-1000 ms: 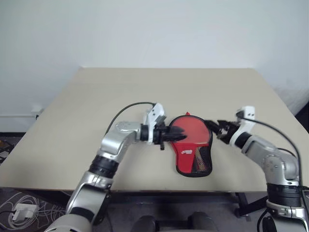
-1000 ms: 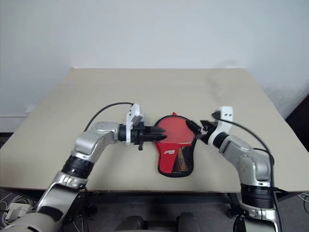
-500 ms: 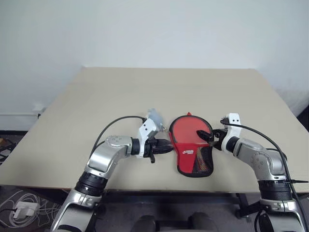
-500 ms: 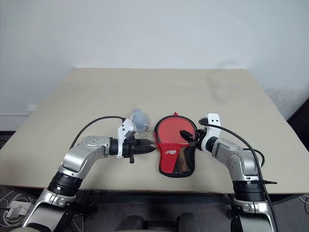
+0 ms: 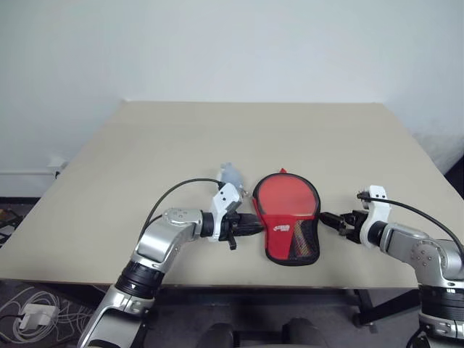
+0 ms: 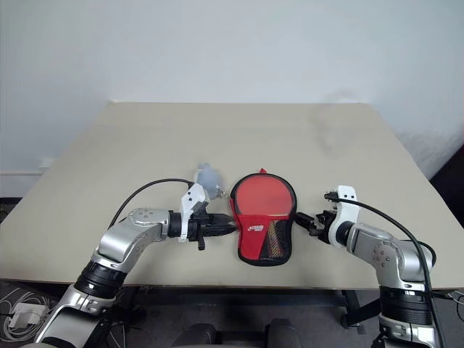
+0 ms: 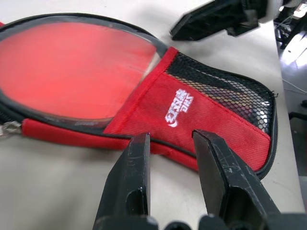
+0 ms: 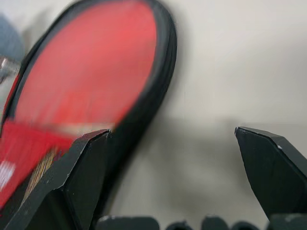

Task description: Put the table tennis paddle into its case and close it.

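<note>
Both grippers have drawn off the case (image 5: 288, 225): right gripper (image 5: 332, 219) spread wide, left gripper (image 5: 254, 226) narrow and empty; red case lies flat.

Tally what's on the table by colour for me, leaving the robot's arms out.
Red: 2, the case and the table tennis paddle lying inside it.
Pale grey-blue: 1, a small object beside the case; I cannot tell what it is.
Total: 3.

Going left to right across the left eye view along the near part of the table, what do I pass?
Left hand → case with the table tennis paddle in it → right hand.
</note>
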Action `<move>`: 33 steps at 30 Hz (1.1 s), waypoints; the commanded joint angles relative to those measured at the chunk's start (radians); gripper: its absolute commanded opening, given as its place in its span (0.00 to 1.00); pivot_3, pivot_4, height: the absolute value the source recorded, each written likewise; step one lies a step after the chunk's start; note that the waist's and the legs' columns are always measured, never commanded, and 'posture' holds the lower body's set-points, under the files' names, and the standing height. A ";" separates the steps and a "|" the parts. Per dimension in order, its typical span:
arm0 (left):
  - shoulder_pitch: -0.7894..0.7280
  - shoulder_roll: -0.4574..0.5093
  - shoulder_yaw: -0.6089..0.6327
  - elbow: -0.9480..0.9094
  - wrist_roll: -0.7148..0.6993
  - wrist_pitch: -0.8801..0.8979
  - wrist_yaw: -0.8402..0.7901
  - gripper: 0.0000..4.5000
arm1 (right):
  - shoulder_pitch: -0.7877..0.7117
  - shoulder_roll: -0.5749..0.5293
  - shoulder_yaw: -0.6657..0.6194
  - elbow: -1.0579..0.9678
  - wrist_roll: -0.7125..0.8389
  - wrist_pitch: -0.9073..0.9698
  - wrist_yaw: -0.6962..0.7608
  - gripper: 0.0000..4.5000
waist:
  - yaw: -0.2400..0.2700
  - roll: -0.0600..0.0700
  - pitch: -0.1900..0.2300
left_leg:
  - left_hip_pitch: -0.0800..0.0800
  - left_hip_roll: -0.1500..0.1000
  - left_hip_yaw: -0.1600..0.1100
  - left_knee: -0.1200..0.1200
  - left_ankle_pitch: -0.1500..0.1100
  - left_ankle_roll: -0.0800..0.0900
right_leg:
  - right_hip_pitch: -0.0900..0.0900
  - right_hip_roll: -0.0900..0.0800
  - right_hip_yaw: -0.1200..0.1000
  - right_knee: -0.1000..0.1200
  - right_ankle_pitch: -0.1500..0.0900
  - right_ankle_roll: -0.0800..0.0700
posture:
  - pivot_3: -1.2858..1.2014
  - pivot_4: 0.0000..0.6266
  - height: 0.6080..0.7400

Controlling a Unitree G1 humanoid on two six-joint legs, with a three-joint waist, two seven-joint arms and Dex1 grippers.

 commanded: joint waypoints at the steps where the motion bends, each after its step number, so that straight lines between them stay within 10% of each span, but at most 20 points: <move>1: -0.030 -0.003 -0.004 -0.014 0.006 -0.023 -0.002 0.31 | 0.002 0.001 -0.026 -0.083 0.062 0.053 0.017 1.00 | -0.001 0.000 0.000 | 0.000 0.000 0.000 0.000 0.000 0.001 | 0.000 0.000 0.000 0.000 0.000 0.000 | 0.52 0.00 0.82; 15: -0.047 0.004 -0.008 -0.001 0.005 -0.033 -0.002 0.31 | 0.016 0.058 0.110 -0.105 0.020 0.088 -0.012 1.00 | -0.001 0.000 0.000 | 0.000 0.000 0.000 0.000 0.000 0.000 | 0.000 0.000 0.000 0.000 0.000 0.000 | 0.52 0.00 0.82; 23: -0.044 0.002 -0.003 -0.007 0.001 -0.028 0.007 0.31 | -0.007 0.035 0.168 -0.062 -0.036 0.040 0.018 0.48 | -0.005 -0.002 -0.001 | 0.002 0.000 0.000 0.000 0.000 -0.001 | 0.001 0.001 -0.001 0.000 0.000 0.000 | 0.52 0.00 0.82; 28: -0.046 0.006 0.005 -0.005 -0.004 -0.026 0.011 0.31 | -0.013 0.032 0.220 -0.087 -0.037 0.036 0.058 0.45 | -0.005 -0.003 -0.002 | 0.002 0.000 0.000 0.000 0.000 -0.001 | 0.002 0.001 0.000 0.000 0.000 0.000 | 0.52 0.00 0.82; 33: -0.050 0.009 0.009 0.004 0.000 -0.030 0.015 0.31 | -0.019 0.029 0.258 -0.093 -0.053 0.015 0.089 0.13 | -0.005 -0.003 -0.002 | 0.002 0.001 -0.001 0.000 0.000 -0.001 | 0.001 0.001 0.000 0.000 0.000 0.000 | 0.52 0.00 0.82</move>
